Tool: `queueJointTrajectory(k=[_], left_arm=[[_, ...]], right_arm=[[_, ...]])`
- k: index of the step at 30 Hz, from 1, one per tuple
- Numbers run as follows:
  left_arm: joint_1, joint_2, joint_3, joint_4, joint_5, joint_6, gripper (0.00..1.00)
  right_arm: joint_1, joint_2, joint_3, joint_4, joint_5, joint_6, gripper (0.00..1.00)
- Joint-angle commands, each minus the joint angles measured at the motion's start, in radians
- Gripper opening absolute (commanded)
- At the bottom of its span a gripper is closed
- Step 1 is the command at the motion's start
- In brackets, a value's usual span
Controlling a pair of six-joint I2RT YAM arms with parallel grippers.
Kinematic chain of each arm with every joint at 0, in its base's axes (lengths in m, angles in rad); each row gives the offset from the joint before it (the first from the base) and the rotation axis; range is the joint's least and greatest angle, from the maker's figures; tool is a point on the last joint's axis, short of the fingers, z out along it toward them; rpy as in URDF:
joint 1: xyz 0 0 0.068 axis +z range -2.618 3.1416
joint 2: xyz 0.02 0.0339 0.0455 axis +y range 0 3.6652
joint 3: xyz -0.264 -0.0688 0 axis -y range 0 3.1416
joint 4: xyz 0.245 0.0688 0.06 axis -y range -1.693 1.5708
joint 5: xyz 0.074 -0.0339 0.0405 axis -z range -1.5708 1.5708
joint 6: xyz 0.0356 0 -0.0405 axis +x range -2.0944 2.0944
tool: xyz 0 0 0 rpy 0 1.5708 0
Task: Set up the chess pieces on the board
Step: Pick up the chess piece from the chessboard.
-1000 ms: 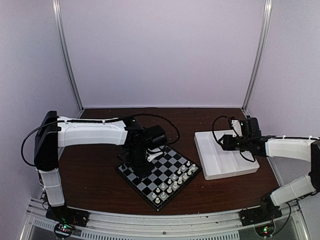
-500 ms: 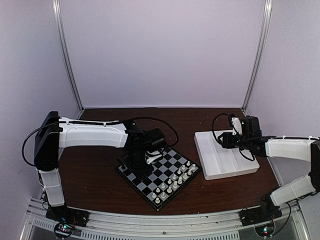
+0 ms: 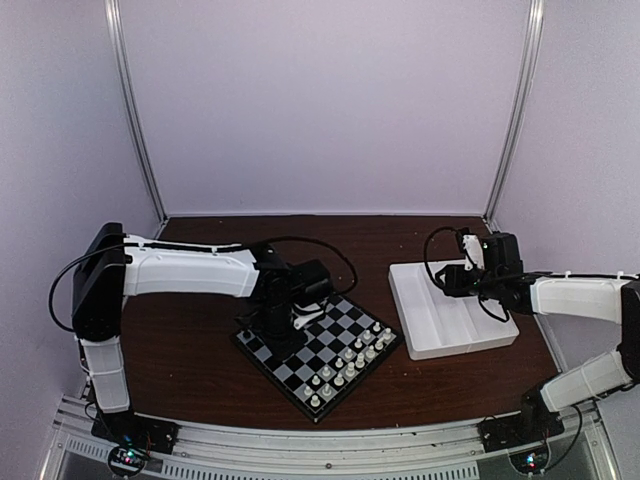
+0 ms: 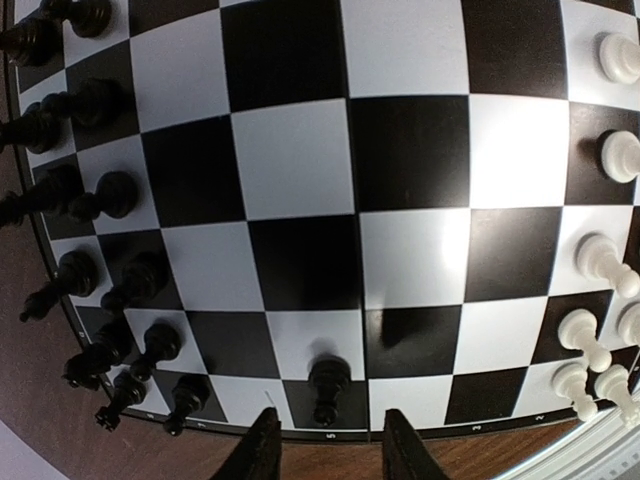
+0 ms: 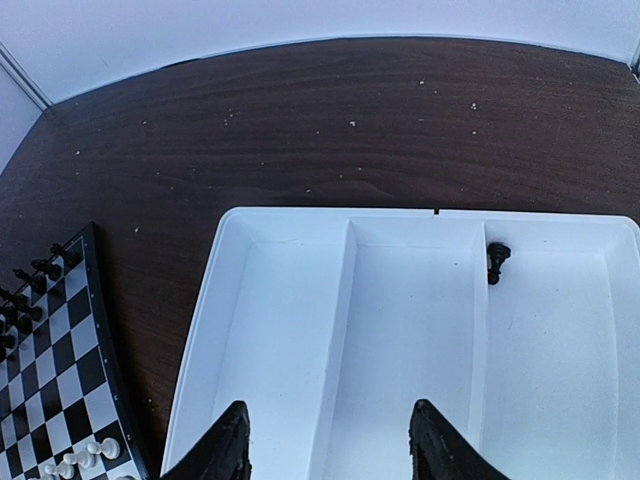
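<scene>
Hovering low over the near rim of the chessboard (image 4: pixel 300 160), my left gripper (image 4: pixel 330 432) has its two fingers spread and pinches nothing. A lone black pawn (image 4: pixel 328 385) stands upright on a dark square in the edge row. It is just ahead of the gap between my fingertips and touches neither one.

Along the left side of the board in my left wrist view, the other black chessmen (image 4: pixel 115 190) stand in two rough files. Some are on the outermost squares and some are one square in. On the opposite side, the white chessmen (image 4: pixel 600 260) are gathered along the right edge. The middle squares between the two groups are bare.

My right gripper (image 5: pixel 330 410) hangs above the white compartment tray (image 5: pixel 290 215), which sits on the dark wooden table (image 5: pixel 300 120) to the right of the board and apart from it. Its fingers are also spread wide, with tray floor and a divider showing between them.

One black chessman (image 5: pixel 497 262) is in the tray's right-hand compartment. It is tucked into the far corner against the divider, well ahead of my fingertips. I cannot tell whether it stands or leans there.
</scene>
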Motion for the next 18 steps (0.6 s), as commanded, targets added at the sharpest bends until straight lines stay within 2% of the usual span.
queueJointTrajectory(k=[1, 9, 14, 18], left_arm=[[0.012, 0.010, -0.021, 0.027, -0.011, 0.008, 0.35], [0.017, 0.012, -0.034, 0.044, -0.004, 0.006, 0.32], [0.020, 0.012, -0.036, 0.050, 0.002, 0.008, 0.24], [0.021, 0.017, -0.044, 0.051, 0.008, 0.008, 0.22]], right_arm=[[-0.007, 0.009, 0.001, 0.026, 0.004, -0.005, 0.54], [-0.006, 0.018, 0.007, 0.024, 0.000, -0.006, 0.54], [-0.007, 0.024, 0.011, 0.020, 0.000, -0.007, 0.54], [-0.007, 0.025, 0.012, 0.018, 0.002, -0.007, 0.54]])
